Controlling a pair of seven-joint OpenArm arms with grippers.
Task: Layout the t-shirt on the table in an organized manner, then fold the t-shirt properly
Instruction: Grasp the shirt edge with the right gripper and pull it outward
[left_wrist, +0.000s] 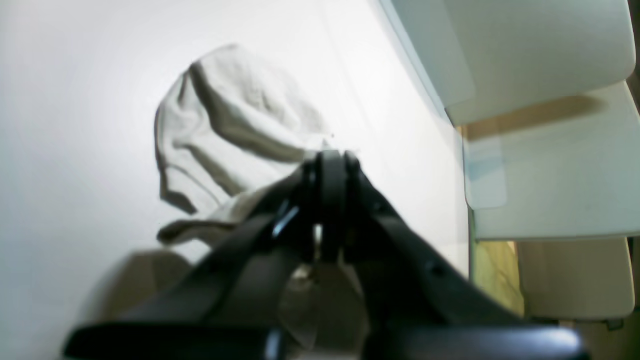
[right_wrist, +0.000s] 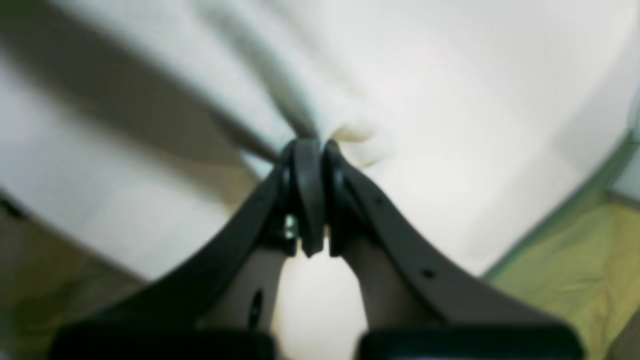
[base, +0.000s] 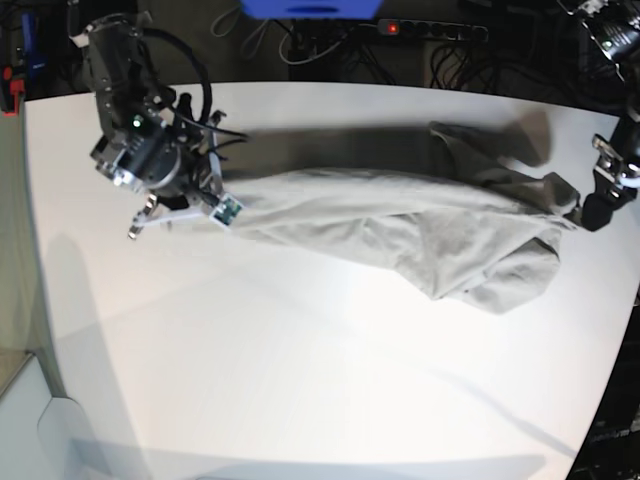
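left gripper (base: 578, 212) clenched on t-shirt (base: 400, 225) edge at 3 o'clock | right gripper (base: 205, 198) clenched on the opposite edge at 9 o'clock | t-shirt stretched between them, lifted over table (base: 300, 380), bulk sagging in folds toward 4 o'clock | wrist views blurred

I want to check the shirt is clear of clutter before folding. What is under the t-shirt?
Only the white table shows around the t-shirt, which is stretched between the shut left gripper and right gripper. Anything beneath the bunched cloth itself is covered and cannot be seen.
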